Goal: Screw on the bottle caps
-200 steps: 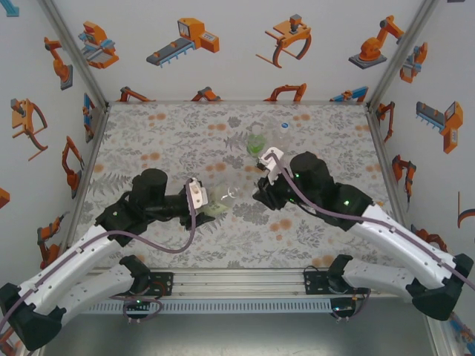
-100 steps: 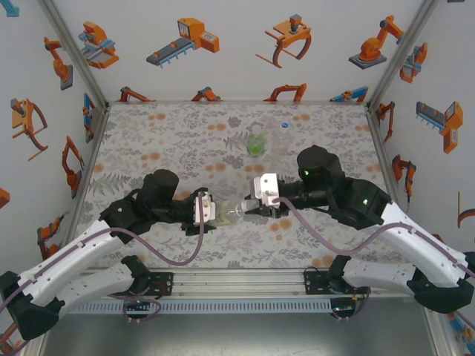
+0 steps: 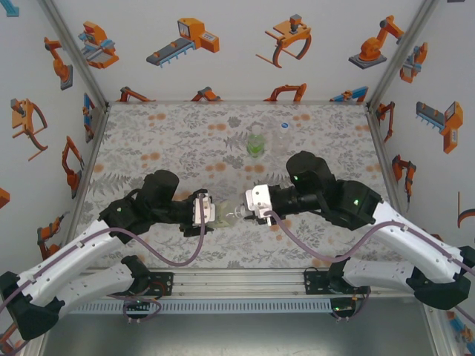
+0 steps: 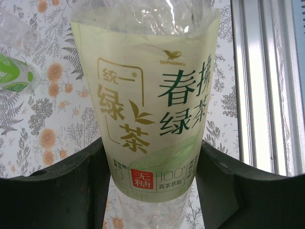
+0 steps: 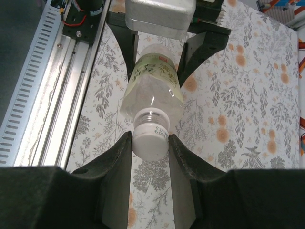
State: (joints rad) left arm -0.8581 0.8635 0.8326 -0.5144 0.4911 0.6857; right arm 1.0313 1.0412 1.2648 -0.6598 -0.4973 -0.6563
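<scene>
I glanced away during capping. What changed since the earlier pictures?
The right claw swung from farther back toward the near left, bringing the small white round plastic cap to the mouth of the clear plastic bottle with the pale yellow label. The left claw, gripping that bottle, shifted slightly nearer. The green-labelled clear bottle and the unlabelled clear bottle behind stayed put.
</scene>
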